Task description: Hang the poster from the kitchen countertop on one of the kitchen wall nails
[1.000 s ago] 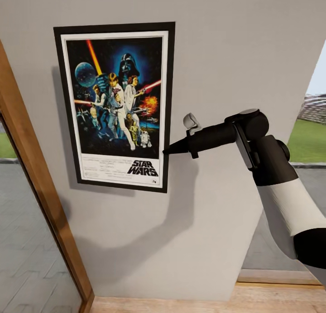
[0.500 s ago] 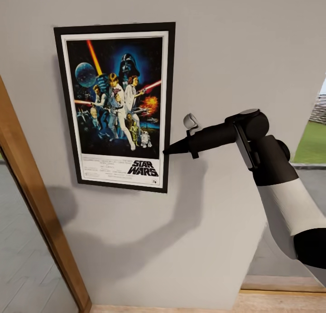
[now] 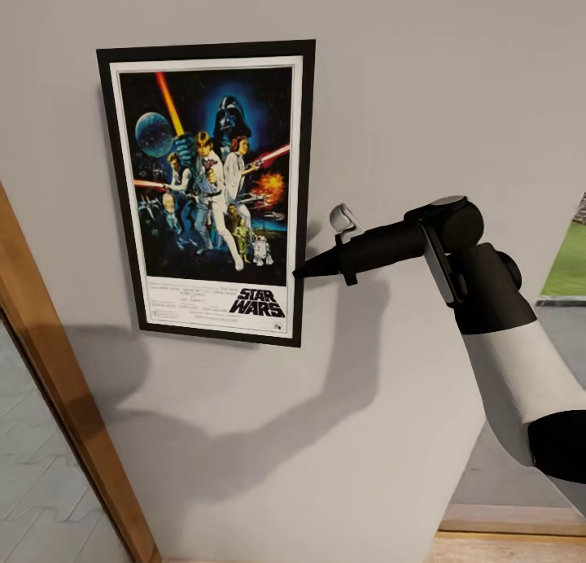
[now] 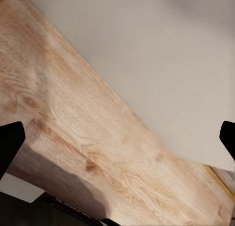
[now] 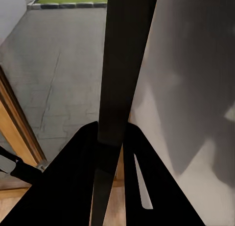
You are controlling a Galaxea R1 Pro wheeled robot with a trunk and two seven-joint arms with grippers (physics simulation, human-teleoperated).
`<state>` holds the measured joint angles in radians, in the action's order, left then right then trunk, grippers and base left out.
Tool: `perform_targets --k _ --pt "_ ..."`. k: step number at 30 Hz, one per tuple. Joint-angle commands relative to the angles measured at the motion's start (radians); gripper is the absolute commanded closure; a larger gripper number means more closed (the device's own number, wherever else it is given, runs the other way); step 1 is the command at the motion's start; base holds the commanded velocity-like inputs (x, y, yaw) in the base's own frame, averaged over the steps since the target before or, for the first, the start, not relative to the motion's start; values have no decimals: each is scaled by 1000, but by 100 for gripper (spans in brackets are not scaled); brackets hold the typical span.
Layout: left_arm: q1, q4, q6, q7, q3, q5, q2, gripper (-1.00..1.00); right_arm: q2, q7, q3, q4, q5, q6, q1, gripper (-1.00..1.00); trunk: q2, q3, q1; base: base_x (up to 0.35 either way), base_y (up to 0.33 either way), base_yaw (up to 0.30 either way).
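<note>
The Star Wars poster (image 3: pixel 207 189) stands upright in front of a grey wall (image 3: pixel 423 99), black frame and white border all in sight. My right gripper (image 3: pixel 303 270) is shut on the frame's right edge, low down near the logo. In the right wrist view the dark frame edge (image 5: pixel 125 54) runs straight between the black fingers (image 5: pixel 78 177), which pinch it. My left gripper (image 4: pixel 117 138) is open, its fingertips (image 4: pixel 9 142) far apart over a wooden floor (image 4: pixel 73 118) beside the wall. The kitchen countertop is out of view.
A slanted wooden door frame (image 3: pixel 57 400) borders the wall on the left, with grey paving (image 3: pixel 32 498) beyond it. At the right edge an opening shows grass (image 3: pixel 570 262). A strip of wooden floor (image 3: pixel 505 547) lies at the lower right.
The whole view has shifted: the door frame slid left and down and the opening at the right narrowed. My arm's shadow on the wall has grown. Poster and right gripper keep the same hold.
</note>
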<state>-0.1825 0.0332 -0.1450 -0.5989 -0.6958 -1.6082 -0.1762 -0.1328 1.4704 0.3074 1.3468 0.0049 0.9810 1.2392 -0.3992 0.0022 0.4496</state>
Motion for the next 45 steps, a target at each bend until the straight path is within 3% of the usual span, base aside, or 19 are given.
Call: perform_targets --k 1,45 --pt "0 0 -5 -1 -8 -5 0 -100 -1 6 1 0 0 15 1 100 -1 0 0 19 0 0" --pt "0 -1 -5 -1 -8 -6 0 -100 -1 5 -1 0 1 15 1 100 -1 0 0 1 0 0"
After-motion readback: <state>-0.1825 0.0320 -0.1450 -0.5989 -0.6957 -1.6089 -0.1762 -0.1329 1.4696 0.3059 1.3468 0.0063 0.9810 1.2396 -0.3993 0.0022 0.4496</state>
